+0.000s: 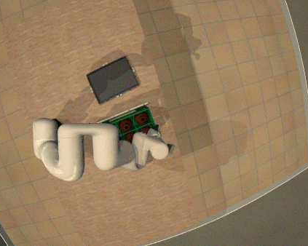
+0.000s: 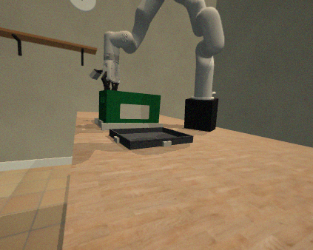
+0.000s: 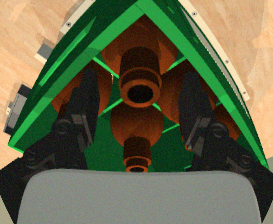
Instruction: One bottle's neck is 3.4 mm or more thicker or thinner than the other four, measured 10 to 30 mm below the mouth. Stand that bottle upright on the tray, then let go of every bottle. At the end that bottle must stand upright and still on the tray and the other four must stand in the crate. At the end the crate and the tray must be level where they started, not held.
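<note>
The green crate [image 1: 152, 117] [image 2: 109, 107] [image 3: 47, 106] stands level and holds brown bottles. In the top view, two bottles [image 1: 142, 118] [image 1: 126, 125] show clearly; the arm partly hides others. My gripper [image 2: 111, 89] [image 3: 140, 85] is open and points down at the crate's top. In the wrist view, its fingers stand on either side of one upright bottle's neck [image 3: 140, 65], with a gap on both sides. Another bottle [image 3: 137, 125] stands lower in that view; the fingers partly hide more bottles. I cannot tell whose neck differs. The dark tray [image 1: 113, 80] [image 2: 145, 143] lies level and empty.
A pale low edging [image 2: 134, 126] runs along the crate's base, between crate and tray. Small pale blocks [image 2: 167, 143] [image 2: 116, 139] sit against the tray's sides. The arm's black base [image 2: 200, 114] stands beyond the crate's end. A wall shelf [image 2: 45, 40] hangs behind.
</note>
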Robot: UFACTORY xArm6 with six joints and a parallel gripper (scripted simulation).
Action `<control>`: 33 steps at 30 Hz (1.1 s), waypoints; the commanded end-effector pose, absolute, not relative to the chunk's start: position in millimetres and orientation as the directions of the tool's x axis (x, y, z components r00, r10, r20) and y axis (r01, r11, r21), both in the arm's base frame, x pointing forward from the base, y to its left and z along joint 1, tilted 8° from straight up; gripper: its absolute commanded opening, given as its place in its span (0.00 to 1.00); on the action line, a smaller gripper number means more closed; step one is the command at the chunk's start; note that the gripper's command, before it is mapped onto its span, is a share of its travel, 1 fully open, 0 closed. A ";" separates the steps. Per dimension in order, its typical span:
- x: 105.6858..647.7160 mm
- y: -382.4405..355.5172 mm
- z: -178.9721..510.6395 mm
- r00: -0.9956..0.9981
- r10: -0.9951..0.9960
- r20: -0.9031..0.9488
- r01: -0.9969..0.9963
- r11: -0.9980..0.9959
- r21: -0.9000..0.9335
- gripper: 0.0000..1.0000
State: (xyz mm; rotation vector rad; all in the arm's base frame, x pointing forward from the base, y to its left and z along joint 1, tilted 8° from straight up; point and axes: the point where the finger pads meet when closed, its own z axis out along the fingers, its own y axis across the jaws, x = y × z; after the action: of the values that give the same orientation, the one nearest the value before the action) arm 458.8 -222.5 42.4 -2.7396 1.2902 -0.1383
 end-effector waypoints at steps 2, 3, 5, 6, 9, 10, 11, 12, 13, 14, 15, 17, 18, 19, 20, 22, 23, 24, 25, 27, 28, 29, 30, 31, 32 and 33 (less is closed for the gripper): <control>457.5 -224.5 64.1 0.634 -0.772 0.040 -0.762 -0.633 -0.140 0.65; 457.0 -224.7 67.6 0.634 -0.772 0.040 -0.762 -0.633 -0.140 0.65; 456.0 -225.1 74.7 0.634 -0.772 0.040 -0.762 -0.633 -0.140 0.65; 455.6 -225.3 78.3 0.634 -0.772 0.040 -0.762 -0.633 -0.140 0.65; 455.1 -225.5 81.7 0.634 -0.772 0.040 -0.762 -0.633 -0.140 0.65; 454.6 -225.7 85.1 0.634 -0.772 0.040 -0.762 -0.633 -0.140 0.65; 454.2 -225.9 88.4 0.634 -0.772 0.040 -0.762 -0.633 -0.140 0.65; 453.8 -226.1 91.5 0.634 -0.772 0.040 -0.762 -0.633 -0.140 0.65; 453.4 -226.3 94.5 0.634 -0.772 0.040 -0.762 -0.633 -0.140 0.65; 453.0 -226.5 97.3 0.634 -0.772 0.040 -0.762 -0.633 -0.140 0.65; 452.6 -226.6 99.9 0.634 -0.772 0.040 -0.762 -0.633 -0.140 0.65; 452.0 -226.9 104.5 0.634 -0.772 0.040 -0.762 -0.633 -0.140 0.65; 451.8 -227.0 106.5 0.634 -0.772 0.040 -0.762 -0.633 -0.140 0.65; 451.5 -227.1 108.2 0.634 -0.772 0.040 -0.762 -0.633 -0.140 0.65; 451.3 -227.2 109.7 0.634 -0.772 0.040 -0.762 -0.633 -0.140 0.65; 451.0 -227.3 112.0 0.634 -0.772 0.040 -0.762 -0.633 -0.140 0.65; 450.9 -227.4 112.9 0.634 -0.772 0.040 -0.762 -0.633 -0.140 0.65; 450.9 -227.4 112.9 0.634 -0.772 0.040 -0.762 -0.633 -0.140 0.65; 450.9 -227.4 112.9 0.634 -0.772 0.040 -0.762 -0.633 -0.140 0.65; 450.8 -227.4 113.9 0.634 -0.772 0.040 -0.762 -0.633 -0.140 0.65; 450.7 -227.5 114.2 0.634 -0.772 0.040 -0.762 -0.633 -0.140 0.65; 450.7 -227.5 114.4 0.634 -0.772 0.040 -0.762 -0.633 -0.140 0.65; 450.7 -227.5 114.4 0.634 -0.772 0.040 -0.762 -0.633 -0.140 0.65; 450.7 -227.5 114.4 0.634 -0.772 0.040 -0.762 -0.633 -0.140 0.65; 450.7 -227.5 114.4 0.634 -0.772 0.040 -0.762 -0.633 -0.140 0.00; 450.7 -227.5 114.4 0.634 -0.772 0.040 -0.762 -0.633 -0.140 0.00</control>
State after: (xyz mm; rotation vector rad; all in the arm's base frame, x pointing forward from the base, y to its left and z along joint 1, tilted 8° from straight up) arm 449.7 -226.6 111.6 -2.7395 1.2902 -0.1384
